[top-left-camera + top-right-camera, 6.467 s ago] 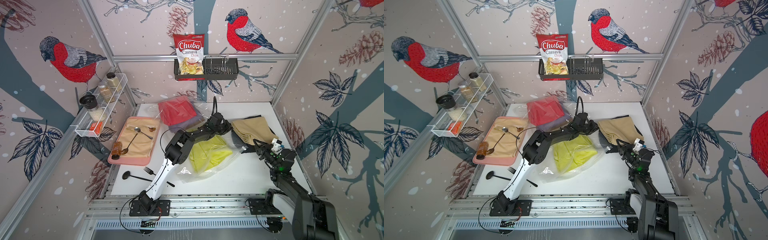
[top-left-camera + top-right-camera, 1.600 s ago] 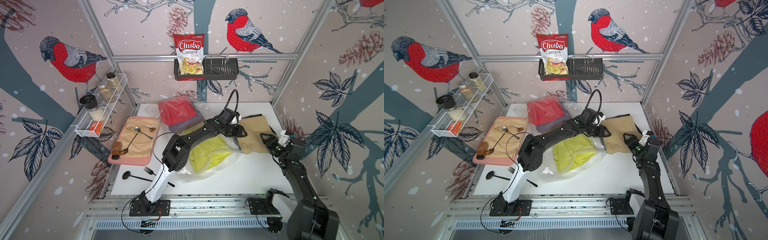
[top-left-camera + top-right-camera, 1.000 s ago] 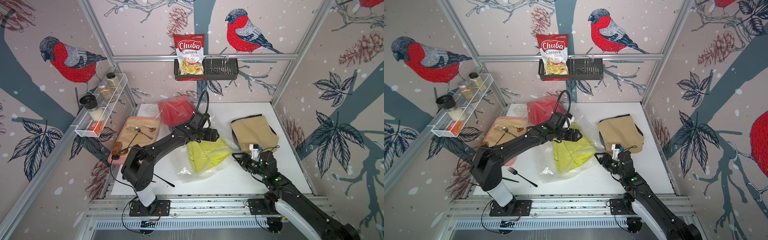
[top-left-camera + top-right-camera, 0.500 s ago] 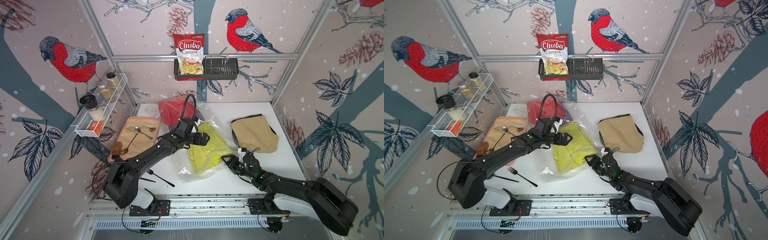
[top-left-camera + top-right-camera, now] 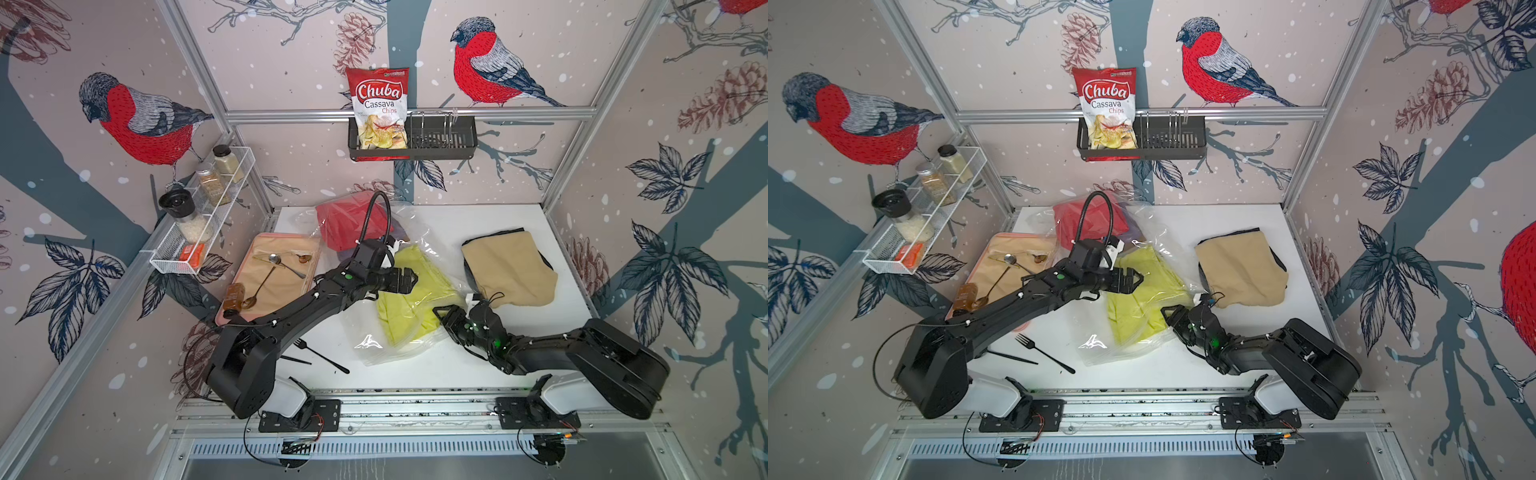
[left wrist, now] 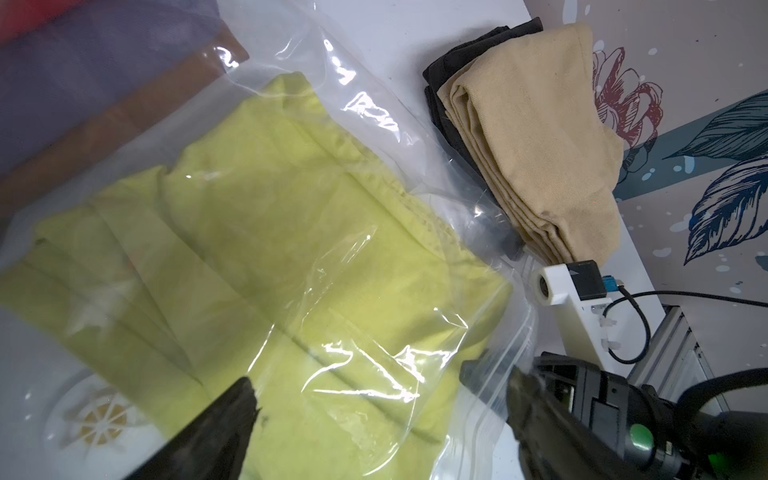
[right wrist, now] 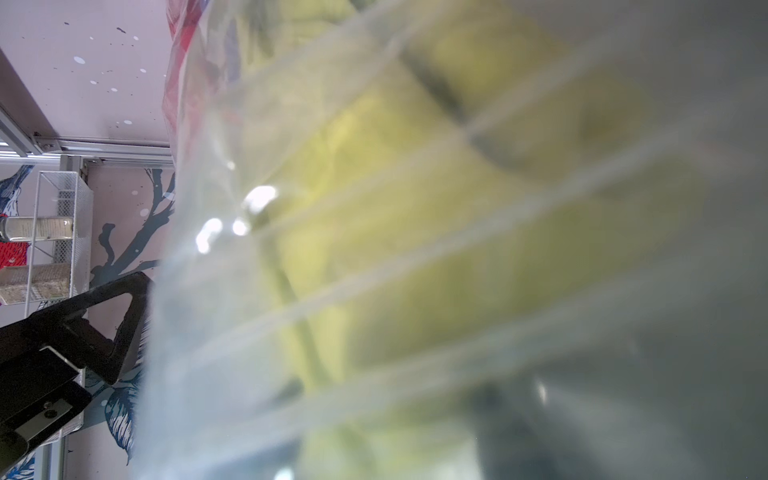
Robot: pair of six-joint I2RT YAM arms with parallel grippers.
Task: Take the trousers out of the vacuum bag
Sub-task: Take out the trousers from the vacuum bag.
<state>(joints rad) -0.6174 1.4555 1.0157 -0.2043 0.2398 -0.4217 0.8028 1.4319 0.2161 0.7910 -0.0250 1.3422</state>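
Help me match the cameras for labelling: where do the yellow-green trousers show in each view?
In a top view: yellow-green trousers mid-table inside the vacuum bag, left of the tan trousers.
In a top view: yellow-green trousers again mid-table in the bag.
Left wrist: yellow-green trousers fill the picture's middle, under plastic.
Right wrist: yellow-green trousers blurred, close behind plastic.
Shared landmark: the bag's clear plastic, in all four.

Clear vacuum bag [image 5: 374,347]; yellow-green trousers [image 5: 411,299]; tan trousers [image 5: 509,270]; red-and-white chips packet [image 5: 379,104]
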